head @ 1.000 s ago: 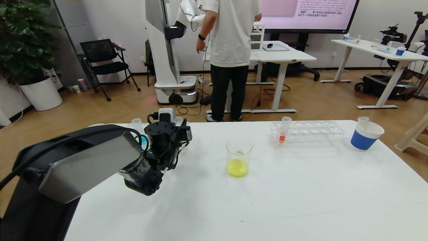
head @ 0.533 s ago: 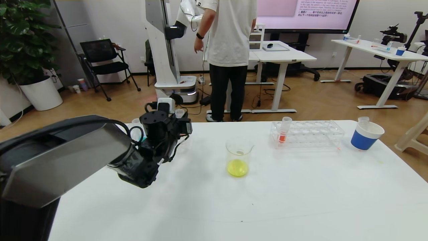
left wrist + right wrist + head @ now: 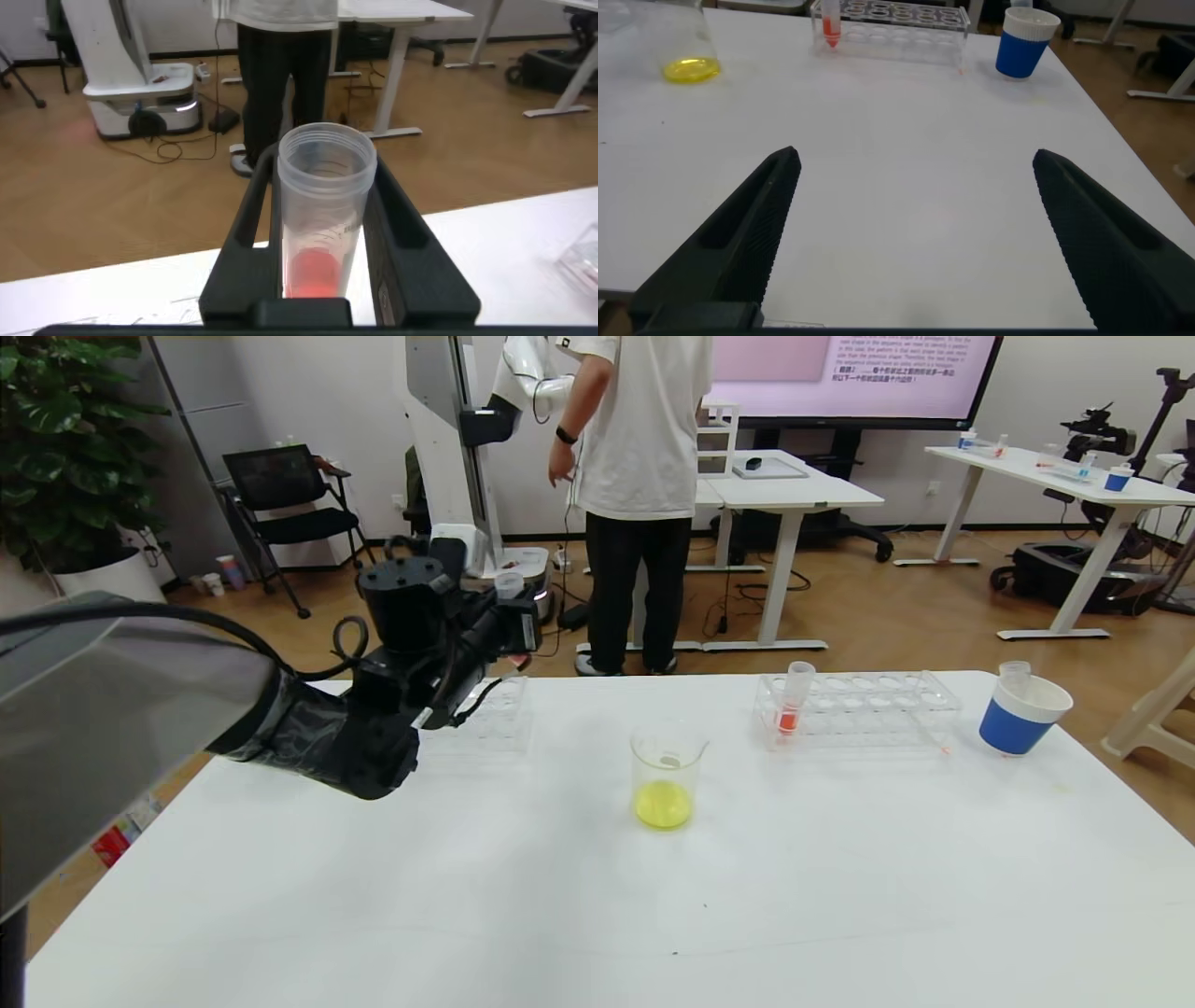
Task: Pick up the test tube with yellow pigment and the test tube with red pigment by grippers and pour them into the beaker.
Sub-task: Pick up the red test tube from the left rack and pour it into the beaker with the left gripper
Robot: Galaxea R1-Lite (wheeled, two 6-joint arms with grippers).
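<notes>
White worktop (image 3: 840, 896) under us. Our left pincer (image 3: 322, 252) raised over far-left worktop, clamped on test tube with red pigment (image 3: 322, 224), upright. Beaker (image 3: 666, 775) mid-worktop, yellow liquid inside. Our right pincer (image 3: 915, 233) spread apart, low over near worktop, holding nothing.
</notes>
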